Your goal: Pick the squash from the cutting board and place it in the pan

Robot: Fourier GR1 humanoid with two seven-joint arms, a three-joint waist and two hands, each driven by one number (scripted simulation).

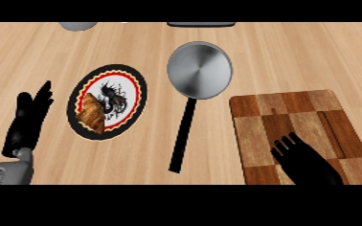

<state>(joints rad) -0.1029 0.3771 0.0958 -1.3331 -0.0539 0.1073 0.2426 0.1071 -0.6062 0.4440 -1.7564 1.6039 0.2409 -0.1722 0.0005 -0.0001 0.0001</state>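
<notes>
right hand (308, 165) sits low in the lower right of the frame, dark against the cutting board, and we cannot tell how far it is closed or whether it has anything in it. no squash shows anywhere in view. we judge it lies under that hand on the lower part of the board, but we cannot confirm that.

going by size, the counter (283, 52) fills the frame. the cutting board (297, 110) takes the right side, from mid-height down to the lower edge. the pan (199, 69) lies left of the board, its round bowl at upper centre and apart from the board's top left corner. its long black handle (182, 134) runs down toward the lower edge, leaning slightly left. the plate (139, 84) is at centre left with a croissant (90, 114) on its lower left part. left hand (28, 119) rests at the left edge, flat and open, fingers up, holding nothing.

the step in hand looks to us like the pick. to do it well, we would want the squash properly enclosed before lifting. we would then raise it straight up off the board, carry it up and left, and lower it over the middle of the bowl, staying off the handle and the near rim.

with the squash hidden, we cannot tell its long axis or which way it points. we would check that once it shows, so it is not set down across the rim.
</notes>
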